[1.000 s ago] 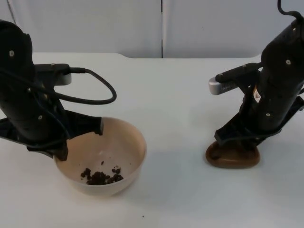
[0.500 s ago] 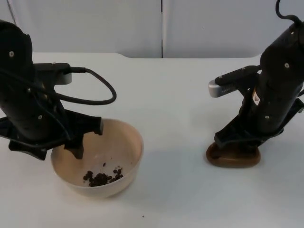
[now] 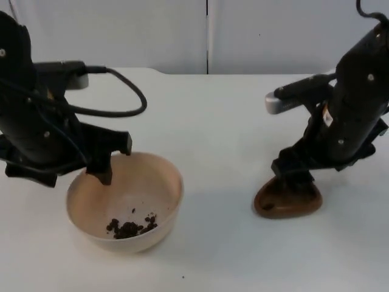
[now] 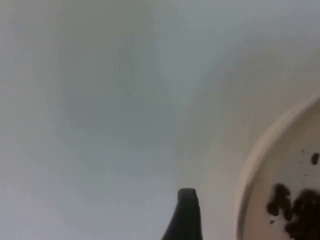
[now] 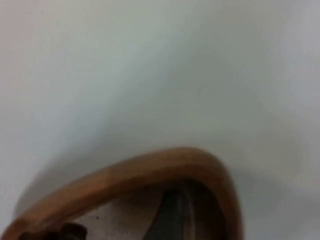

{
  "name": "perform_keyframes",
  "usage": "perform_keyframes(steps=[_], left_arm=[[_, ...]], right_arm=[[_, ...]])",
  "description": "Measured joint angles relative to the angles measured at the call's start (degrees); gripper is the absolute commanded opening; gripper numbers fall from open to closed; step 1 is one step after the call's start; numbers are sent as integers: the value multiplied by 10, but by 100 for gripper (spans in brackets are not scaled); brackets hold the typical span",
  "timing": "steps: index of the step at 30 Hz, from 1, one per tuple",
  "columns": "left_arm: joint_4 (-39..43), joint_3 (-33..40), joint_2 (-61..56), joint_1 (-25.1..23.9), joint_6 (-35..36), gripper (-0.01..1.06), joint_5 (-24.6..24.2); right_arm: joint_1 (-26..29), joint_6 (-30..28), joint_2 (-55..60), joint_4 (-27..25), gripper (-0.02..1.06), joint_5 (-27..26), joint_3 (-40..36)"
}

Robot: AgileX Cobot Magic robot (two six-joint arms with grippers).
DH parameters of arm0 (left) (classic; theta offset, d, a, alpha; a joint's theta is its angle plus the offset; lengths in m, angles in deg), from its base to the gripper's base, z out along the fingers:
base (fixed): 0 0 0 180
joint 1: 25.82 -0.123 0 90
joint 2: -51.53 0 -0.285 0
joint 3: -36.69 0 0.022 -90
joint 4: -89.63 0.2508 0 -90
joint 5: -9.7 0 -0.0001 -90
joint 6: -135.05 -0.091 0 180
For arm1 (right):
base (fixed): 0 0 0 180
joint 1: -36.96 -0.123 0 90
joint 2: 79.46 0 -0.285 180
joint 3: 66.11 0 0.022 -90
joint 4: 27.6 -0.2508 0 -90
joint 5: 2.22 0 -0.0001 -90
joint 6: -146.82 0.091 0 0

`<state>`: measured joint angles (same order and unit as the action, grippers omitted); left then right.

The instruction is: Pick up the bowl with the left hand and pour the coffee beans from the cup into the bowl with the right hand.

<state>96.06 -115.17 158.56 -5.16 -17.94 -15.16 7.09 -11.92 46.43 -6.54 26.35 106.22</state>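
Note:
The beige bowl (image 3: 173,182) stands on the white table at front left, with a small heap of coffee beans (image 3: 129,229) in its bottom. My left gripper (image 3: 68,176) hangs open over the bowl's left rim, one finger above the inside and the other outside, holding nothing. In the left wrist view the bowl's rim (image 4: 260,160) and beans (image 4: 295,210) lie beside one fingertip (image 4: 186,210). The brown cup (image 3: 287,201) rests on the table at the right. My right gripper (image 3: 296,176) stands open just above it. In the right wrist view one fingertip (image 5: 172,215) sits inside the cup's rim (image 5: 150,167).
White table (image 3: 219,134) stretches between the bowl and the cup and back to the grey partition wall (image 3: 121,30). A stray bean speck (image 3: 183,278) lies near the table's front edge.
Both grippers have opened. The left one let go of the bowl's rim and the bowl settled level. The right arm rose a little off the cup, which now shows more of its opening.

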Motion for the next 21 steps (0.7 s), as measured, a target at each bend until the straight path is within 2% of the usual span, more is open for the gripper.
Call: perform_keyframes(steps=[4,14,18,21], left_arm=[[1,0,-34,0,0,69,0],[1,0,-161,0,0,69,-16],[2,0,-221,0,-5,69,-34],[2,0,-269,0,-13,69,-50]], right_arm=[[0,0,-40,0,73,7,0],[0,-2,-163,-1,73,74,0],[0,-15,-220,-17,73,93,0],[0,-39,-266,-52,73,108,0]])
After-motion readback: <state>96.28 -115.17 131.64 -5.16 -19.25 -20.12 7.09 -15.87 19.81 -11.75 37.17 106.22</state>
